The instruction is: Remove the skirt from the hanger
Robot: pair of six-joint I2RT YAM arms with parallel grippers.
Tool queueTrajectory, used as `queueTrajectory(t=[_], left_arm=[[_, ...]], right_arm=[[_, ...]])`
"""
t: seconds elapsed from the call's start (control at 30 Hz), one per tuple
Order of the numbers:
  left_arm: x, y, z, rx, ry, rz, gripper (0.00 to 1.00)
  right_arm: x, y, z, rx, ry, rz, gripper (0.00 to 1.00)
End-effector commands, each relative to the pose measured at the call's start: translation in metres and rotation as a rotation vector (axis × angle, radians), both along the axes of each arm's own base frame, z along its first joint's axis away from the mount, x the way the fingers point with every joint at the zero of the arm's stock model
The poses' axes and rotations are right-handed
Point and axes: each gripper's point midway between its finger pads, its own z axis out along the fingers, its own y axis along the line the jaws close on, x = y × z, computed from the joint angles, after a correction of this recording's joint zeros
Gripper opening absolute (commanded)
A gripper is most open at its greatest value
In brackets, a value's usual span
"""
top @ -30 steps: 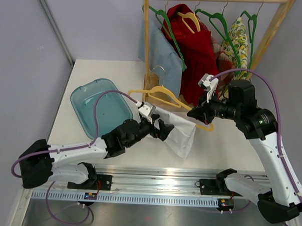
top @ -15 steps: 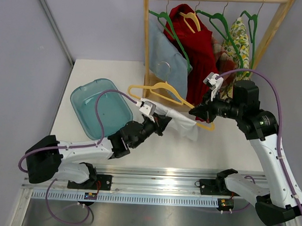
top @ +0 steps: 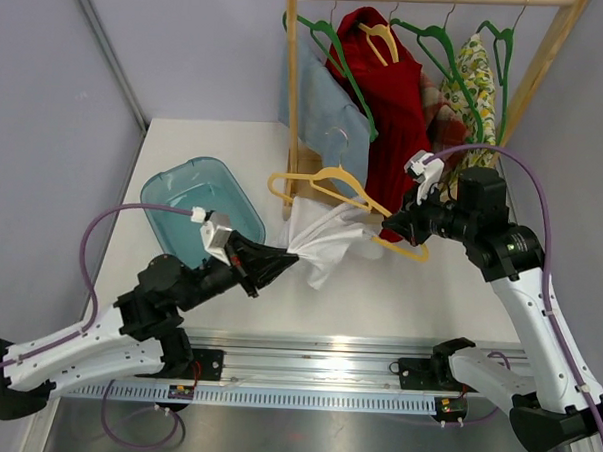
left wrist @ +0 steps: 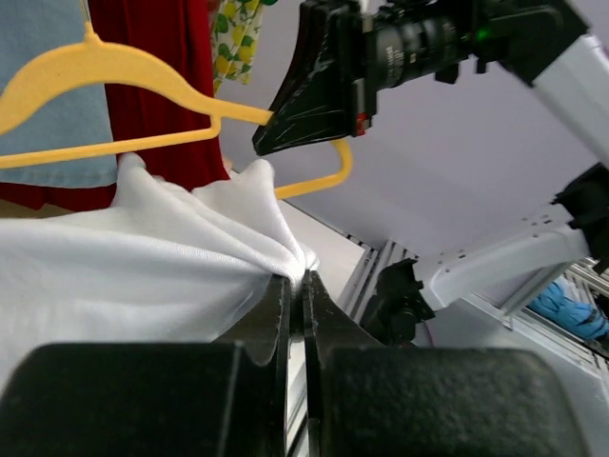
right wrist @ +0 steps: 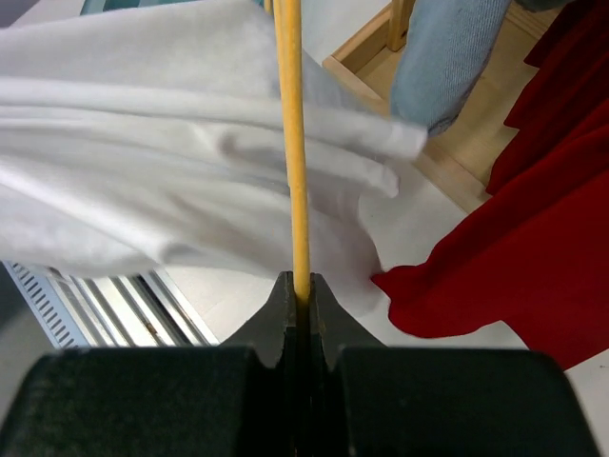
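Observation:
The white skirt [top: 323,242] hangs bunched from a yellow hanger [top: 334,179] held above the table. My left gripper [top: 280,255] is shut on the skirt's lower left corner and stretches the cloth tight toward the left. The left wrist view shows white fabric [left wrist: 143,267] pinched in my left gripper [left wrist: 297,278]. My right gripper [top: 391,230] is shut on the hanger's right end; in the right wrist view the yellow hanger bar [right wrist: 290,143] runs straight up from my right gripper [right wrist: 301,286], with the skirt [right wrist: 152,162] draped to its left.
A teal plastic tub [top: 197,211] lies on the table at the left. Behind stands a wooden rack [top: 534,66] with a pale blue garment [top: 331,127], a red garment [top: 387,100] and a floral one [top: 473,73] on green and yellow hangers.
My left gripper shut on the skirt, then pulled back to the left and toward the near edge, drawing the cloth taut. The right arm and hanger shifted only slightly.

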Motion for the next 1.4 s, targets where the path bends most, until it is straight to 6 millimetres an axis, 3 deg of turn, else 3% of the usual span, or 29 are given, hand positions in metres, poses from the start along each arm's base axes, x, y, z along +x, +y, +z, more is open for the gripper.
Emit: queueTrajectory(t=[0.0, 0.17, 0.3, 0.5, 0.77, 0.9, 1.1, 1.17, 1.27, 1.3, 1.37], left_arm=[[-0.029, 0.029, 0.041, -0.076, -0.051, -0.07, 0.0], [-0.039, 0.061, 0.071, -0.146, -0.097, -0.038, 0.0], [-0.041, 0.076, 0.083, -0.123, -0.098, -0.009, 0.0], [-0.057, 0.091, 0.114, -0.181, -0.152, -0.045, 0.0], [-0.051, 0.09, 0.127, -0.141, -0.177, -0.016, 0.0], [-0.021, 0.056, 0.101, -0.028, -0.114, 0.042, 0.0], [-0.005, -0.002, 0.068, 0.039, -0.071, -0.032, 0.0], [0.003, -0.019, 0.048, 0.086, -0.047, -0.036, 0.0], [0.016, -0.039, 0.011, 0.15, -0.014, -0.025, 0.0], [0.019, -0.043, -0.009, 0.187, 0.004, -0.025, 0.02], [0.022, -0.051, -0.034, 0.232, 0.026, -0.028, 0.16]], right_arm=[[0.02, -0.009, 0.016, -0.031, -0.143, -0.042, 0.0], [0.024, -0.011, 0.005, -0.058, -0.144, -0.045, 0.0], [0.026, -0.011, -0.004, -0.08, -0.144, -0.025, 0.0], [0.029, -0.012, -0.015, -0.114, -0.145, -0.012, 0.0], [0.031, -0.012, -0.016, -0.128, -0.152, 0.004, 0.0], [0.02, -0.001, 0.007, -0.072, -0.157, 0.06, 0.0], [0.023, -0.006, 0.057, -0.032, -0.191, -0.016, 0.0], [0.023, -0.01, 0.081, -0.02, -0.232, -0.05, 0.0], [0.024, -0.014, 0.098, -0.015, -0.249, -0.074, 0.0], [0.023, -0.016, 0.111, -0.01, -0.27, -0.09, 0.0], [0.028, -0.018, 0.124, -0.006, -0.293, -0.108, 0.0]])
